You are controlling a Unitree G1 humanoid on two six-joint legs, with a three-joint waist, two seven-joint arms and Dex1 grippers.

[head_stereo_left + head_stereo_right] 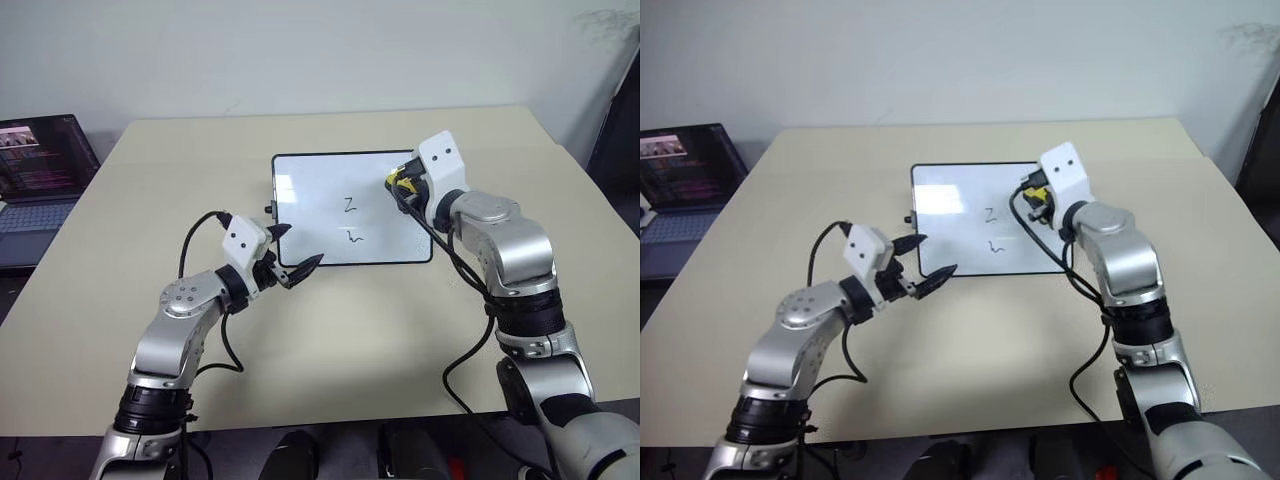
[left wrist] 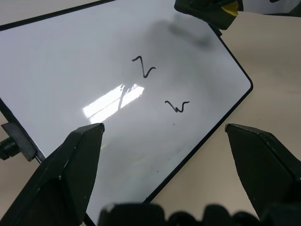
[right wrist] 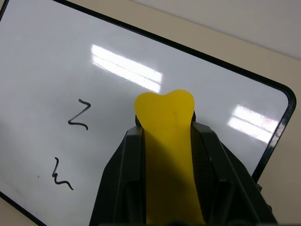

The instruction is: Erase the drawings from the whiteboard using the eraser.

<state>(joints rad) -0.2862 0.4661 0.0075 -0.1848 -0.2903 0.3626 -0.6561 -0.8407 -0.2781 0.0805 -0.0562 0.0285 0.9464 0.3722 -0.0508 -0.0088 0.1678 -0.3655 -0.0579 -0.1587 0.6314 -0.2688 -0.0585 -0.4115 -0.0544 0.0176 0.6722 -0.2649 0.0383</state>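
Eraser (image 3: 165,141) is sitting clamped in our right gripper (image 1: 404,183), hovering over the whiteboard (image 1: 310,185) by its far right edge. We're seeing two drawings (image 1: 349,205) nearer us and leftward. Our left gripper (image 1: 290,252) is hanging open at the near-left corner.

Both arms: silver-grey rounded metal shells w/ black joint bands. White boxy wrist housings, each w/ two small dark dots. Loose black cables loop along both forearms. Left claw (image 1: 292,252): two pointed glossy black fingers. Right claw (image 3: 165,136): black, ribbed inner faces.
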